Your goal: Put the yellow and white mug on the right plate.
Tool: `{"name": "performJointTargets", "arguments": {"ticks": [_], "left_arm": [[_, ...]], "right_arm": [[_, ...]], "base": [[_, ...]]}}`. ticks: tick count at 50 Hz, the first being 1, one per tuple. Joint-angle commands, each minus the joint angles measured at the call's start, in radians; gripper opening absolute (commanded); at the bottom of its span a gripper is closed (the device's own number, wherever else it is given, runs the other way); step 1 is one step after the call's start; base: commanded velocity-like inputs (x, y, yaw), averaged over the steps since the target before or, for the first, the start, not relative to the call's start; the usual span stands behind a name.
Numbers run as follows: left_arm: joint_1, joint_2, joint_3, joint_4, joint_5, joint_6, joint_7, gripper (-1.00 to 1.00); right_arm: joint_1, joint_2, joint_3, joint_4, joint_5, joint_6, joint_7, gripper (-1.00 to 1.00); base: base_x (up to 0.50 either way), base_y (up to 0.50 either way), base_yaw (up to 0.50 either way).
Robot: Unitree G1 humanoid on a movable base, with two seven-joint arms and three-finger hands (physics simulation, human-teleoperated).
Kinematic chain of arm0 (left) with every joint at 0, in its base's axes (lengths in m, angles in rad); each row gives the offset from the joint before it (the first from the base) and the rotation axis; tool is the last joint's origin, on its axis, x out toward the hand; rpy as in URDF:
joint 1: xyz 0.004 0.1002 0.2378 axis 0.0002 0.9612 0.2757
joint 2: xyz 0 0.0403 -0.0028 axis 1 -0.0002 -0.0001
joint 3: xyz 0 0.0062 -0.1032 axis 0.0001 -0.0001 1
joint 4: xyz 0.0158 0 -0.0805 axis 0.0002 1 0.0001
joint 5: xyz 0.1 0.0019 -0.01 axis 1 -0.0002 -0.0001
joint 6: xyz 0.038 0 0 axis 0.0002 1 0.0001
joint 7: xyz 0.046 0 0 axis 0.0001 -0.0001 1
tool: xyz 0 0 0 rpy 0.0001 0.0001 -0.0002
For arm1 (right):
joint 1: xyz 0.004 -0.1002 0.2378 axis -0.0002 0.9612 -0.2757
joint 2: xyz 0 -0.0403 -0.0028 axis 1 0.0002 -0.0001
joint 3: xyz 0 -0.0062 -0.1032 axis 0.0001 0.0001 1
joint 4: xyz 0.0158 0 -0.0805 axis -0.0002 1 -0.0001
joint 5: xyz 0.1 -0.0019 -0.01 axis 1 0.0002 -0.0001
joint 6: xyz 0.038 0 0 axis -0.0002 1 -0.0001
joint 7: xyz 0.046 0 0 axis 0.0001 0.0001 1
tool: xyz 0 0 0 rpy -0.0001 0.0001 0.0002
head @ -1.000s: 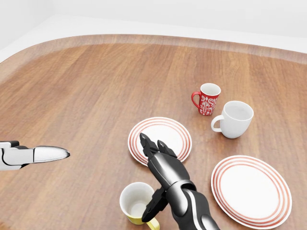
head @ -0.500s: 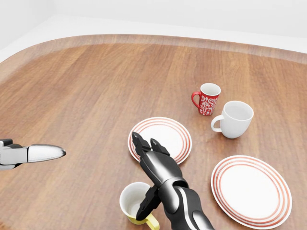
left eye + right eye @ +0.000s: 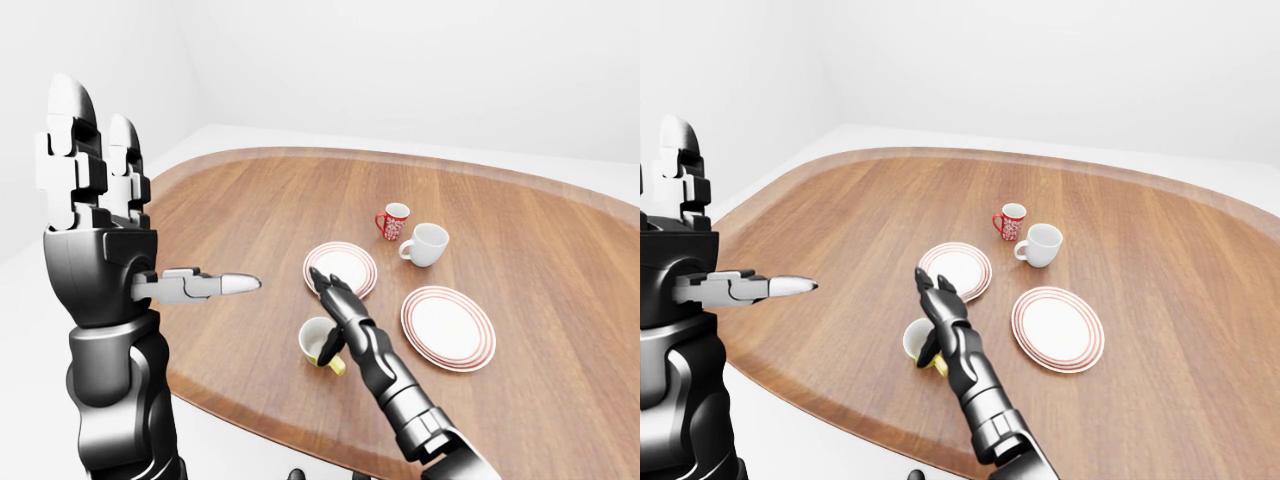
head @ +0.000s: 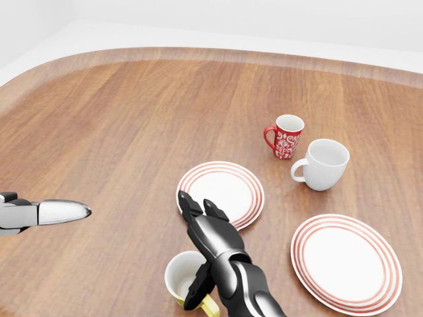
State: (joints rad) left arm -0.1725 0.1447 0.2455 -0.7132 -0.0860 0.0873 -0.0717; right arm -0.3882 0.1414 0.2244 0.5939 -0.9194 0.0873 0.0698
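Note:
The yellow and white mug (image 4: 180, 281) stands upright near the bottom edge of the head view, its yellow handle pointing down and to the right. My right hand (image 4: 196, 232) lies over the mug's right rim. Its fingers are stretched out open toward the left plate, and the thumb hangs at the mug's mouth without closing round it. The right plate (image 4: 347, 263), white with red rings, lies bare to the right of the mug. My left hand (image 3: 140, 200) is raised far to the left, open, with fingers upright and thumb pointing right.
The left plate (image 4: 225, 188), also red-ringed, lies just above the mug. A red patterned mug (image 4: 286, 137) and a white mug (image 4: 324, 164) stand above the right plate. The wooden table (image 4: 119, 132) curves away at the top and left.
My right hand has slid left and slightly down across the mug, so its thumb now hangs at the mug's mouth. The left hand has barely shifted. Mugs and plates stay put.

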Motion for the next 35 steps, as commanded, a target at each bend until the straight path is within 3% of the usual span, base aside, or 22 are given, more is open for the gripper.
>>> {"name": "performJointTargets", "arguments": {"ticks": [1, 23, 35], "left_arm": [[0.001, -0.001, -0.003, -0.006, 0.001, 0.0, 0.0, 1.0], [-0.002, -0.002, -0.004, -0.004, 0.002, 0.0, 0.001, 1.0], [-0.002, -0.002, -0.004, -0.002, 0.003, 0.0, 0.0, 1.0]], "right_arm": [[-0.012, 0.01, 0.002, 0.062, -0.004, 0.0, -0.03, 1.0], [-0.06, 0.011, -0.011, 0.218, 0.003, 0.0, -0.099, 1.0], [-0.082, 0.011, -0.019, 0.311, 0.009, -0.034, -0.143, 1.0]], "base": [[0.0, 0.0, 0.0], [0.0, 0.0, 0.0], [0.0, 0.0, 0.0]]}}
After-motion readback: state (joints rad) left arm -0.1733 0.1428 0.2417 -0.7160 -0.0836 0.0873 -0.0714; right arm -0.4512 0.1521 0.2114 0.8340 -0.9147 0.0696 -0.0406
